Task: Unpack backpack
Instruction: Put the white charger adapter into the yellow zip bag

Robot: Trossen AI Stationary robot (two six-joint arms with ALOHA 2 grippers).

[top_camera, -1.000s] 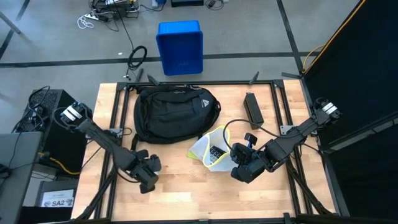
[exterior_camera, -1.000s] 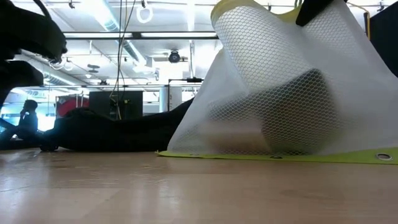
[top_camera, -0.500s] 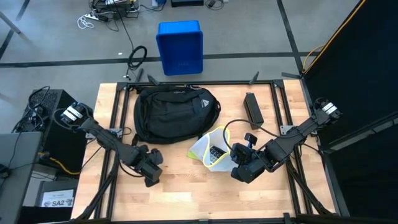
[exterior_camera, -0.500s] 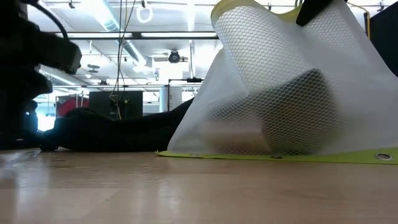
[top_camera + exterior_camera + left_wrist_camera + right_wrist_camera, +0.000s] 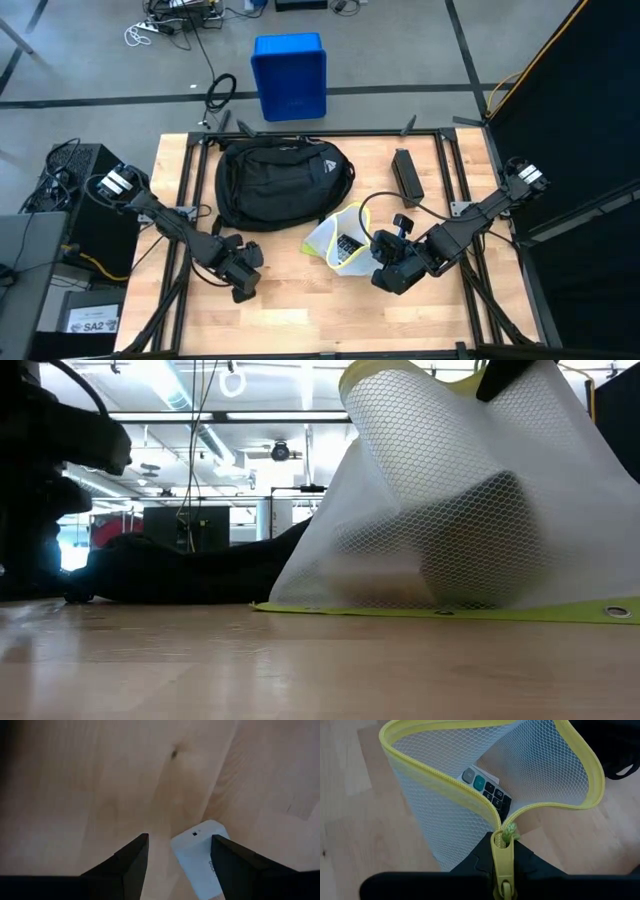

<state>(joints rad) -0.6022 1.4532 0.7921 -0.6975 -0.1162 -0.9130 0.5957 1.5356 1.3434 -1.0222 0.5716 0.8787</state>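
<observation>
The right gripper (image 5: 372, 262) pinches the yellow zip edge of a white mesh pouch (image 5: 340, 240), holding its mouth open; inside lies a flat calculator (image 5: 486, 790) with small dark and teal keys. The left gripper (image 5: 243, 272), its dark fingers (image 5: 131, 860) spread, hovers low over the pale wooden bench (image 5: 300, 310) above a smooth white rounded device (image 5: 204, 857). The backpack (image 5: 280, 180), black, soft and rounded, lies at the bench's far side, touching the pouch's far edge.
</observation>
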